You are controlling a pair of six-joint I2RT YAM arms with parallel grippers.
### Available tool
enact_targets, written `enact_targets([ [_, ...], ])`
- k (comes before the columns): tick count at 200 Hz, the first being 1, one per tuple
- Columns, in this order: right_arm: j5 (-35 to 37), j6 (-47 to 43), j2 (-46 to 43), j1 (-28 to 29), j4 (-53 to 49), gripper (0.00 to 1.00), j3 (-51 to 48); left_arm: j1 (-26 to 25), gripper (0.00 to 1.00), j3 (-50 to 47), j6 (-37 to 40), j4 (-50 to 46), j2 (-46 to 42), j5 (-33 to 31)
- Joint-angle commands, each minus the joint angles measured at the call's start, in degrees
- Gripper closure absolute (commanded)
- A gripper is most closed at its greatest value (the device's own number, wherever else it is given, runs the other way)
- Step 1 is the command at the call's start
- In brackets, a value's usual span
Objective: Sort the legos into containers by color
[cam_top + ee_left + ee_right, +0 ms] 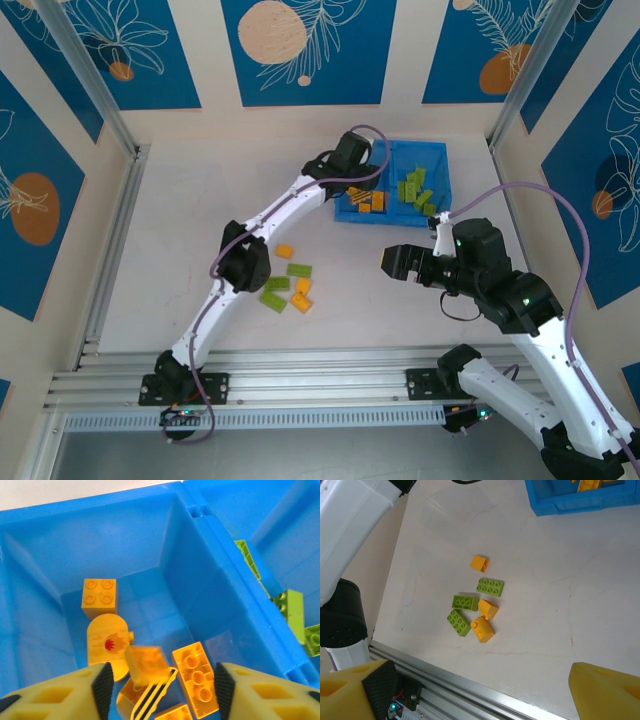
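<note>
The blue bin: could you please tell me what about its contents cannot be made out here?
- Top external: the left arm covers much of the bin's left compartment.
- Left wrist: the green bricks are cut off by the right edge and divider wall; no count possible.
- Right wrist: the top edge cuts off most of the bin.

Bright, even, diffuse light across all three views.
The pale matte tabletop (545, 605) carries only small, soft shadows beside the little orange-yellow and lime green studded plastic bricks (465, 602), which look sharp. The bright blue glossy plastic bin (210, 580) shows a mild sheen on its walls. The yellow gripper fingers (55, 695) at the wrist views' lower edges are blurred.
</note>
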Motion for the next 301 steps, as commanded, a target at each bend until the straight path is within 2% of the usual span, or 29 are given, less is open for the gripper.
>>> enact_targets([
  [1, 0.19, 1.29, -0.21, -0.34, 0.1, 0.1, -0.82, -0.52, 0.39, 3.02, 0.95, 1.22, -2.62, 1.6],
  [23, 0.24, 1.38, 0.15, -0.36, 0.65, 0.1, -1.17, -1.13, 0.39, 1.79, 1.85, -1.41, -7.25, 2.22],
  [35, 0.22, 1.29, 0.51, -0.34, 0.93, 0.1, -1.5, -1.79, 0.4, -2.99, 2.49, -1.25, -12.06, 2.42],
  [77, -0.83, 2.49, 2.11, -0.32, 3.73, 0.1, -3.65, -3.61, 0.42, -42.66, 1.82, 13.69, -40.04, -0.73],
  [111, -3.56, 2.08, 4.87, -0.16, 10.11, 0.1, -5.38, -3.69, 0.42, -67.16, 0.17, 13.83, -58.3, -7.96],
  [127, -6.52, 1.82, 7.33, 0.08, 14.45, 0.1, -6.28, -3.23, 0.43, -76.25, -0.79, 12.12, -63.38, -11.18],
  [141, -8.8, 1.61, 10.0, 0.58, 17.66, 0.09, -6.56, -2.12, 0.43, -81.67, -2.69, 10.45, -65.73, -11.3],
  [165, -9.25, 1.38, 14.56, 1.88, 19.25, 0.1, -5.29, -0.41, 0.41, -87.89, -4.68, 11.58, -66.86, -8.25],
  [185, -9.21, 0.84, 16.93, 2.75, 18.72, 0.1, -3.87, 0.96, 0.38, -89.25, -4.66, 12.59, -64.62, -7.23],
  [220, -7.4, 0.74, 15.53, 3.79, 16.88, 0.1, -4.48, 6.35, 0.24, -87.08, -4.23, 13.66, -55.7, -1.48],
  [241, -6.06, 1.08, 13.32, 3.96, 15.41, 0.1, -5.95, 8.47, 0.2, -84.34, -3.04, 13.9, -50.5, 2.07],
  [266, -5.19, 1.65, 10.57, 3.96, 14.43, 0.1, -7.52, 9.31, 0.18, -81.43, -2.18, 13.41, -46.1, 5.08],
  [301, -4.25, 2.23, 9.09, 3.96, 14.21, 0.1, -8.32, 9.65, 0.27, -80.51, -2.68, 12.26, -42.49, 5.33],
])
